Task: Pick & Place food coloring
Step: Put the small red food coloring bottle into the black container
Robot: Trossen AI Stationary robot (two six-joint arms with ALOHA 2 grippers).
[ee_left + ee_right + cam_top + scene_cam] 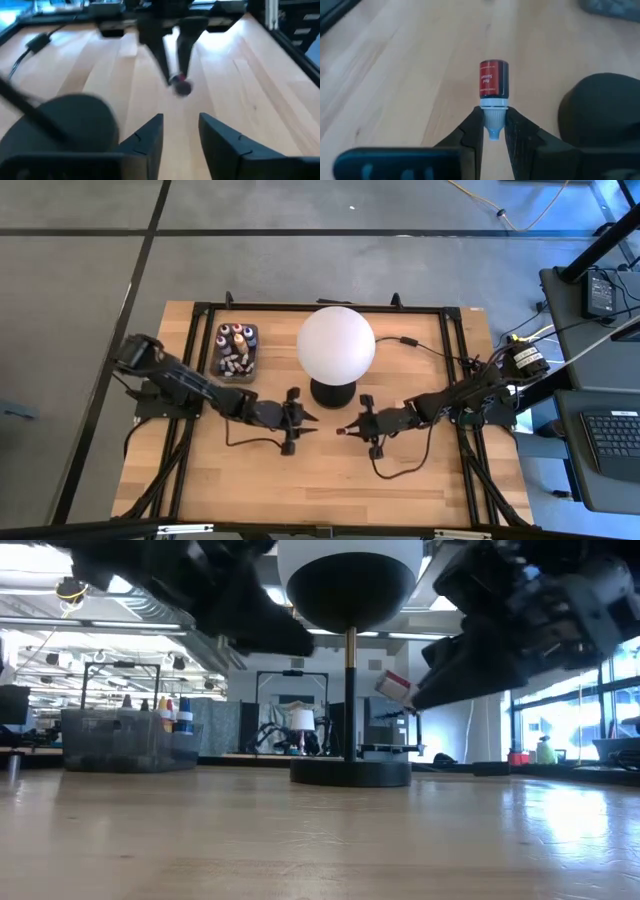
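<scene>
food coloring bottle [493,80], red-labelled, stuck straight out from your right gripper [493,131], long axis in line with the fingers, white cap pinched between them, base pointing away. its label print was too small to read. your left gripper [181,134] faced it nearby above the table [330,475], fingers apart, empty.

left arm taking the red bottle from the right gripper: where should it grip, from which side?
Probably the red bottle body. The right gripper is shut on the white cap end, leaving the labelled body sticking out free toward the left gripper. Come straight in from that exposed end, jaws open, straddling the body.
</scene>
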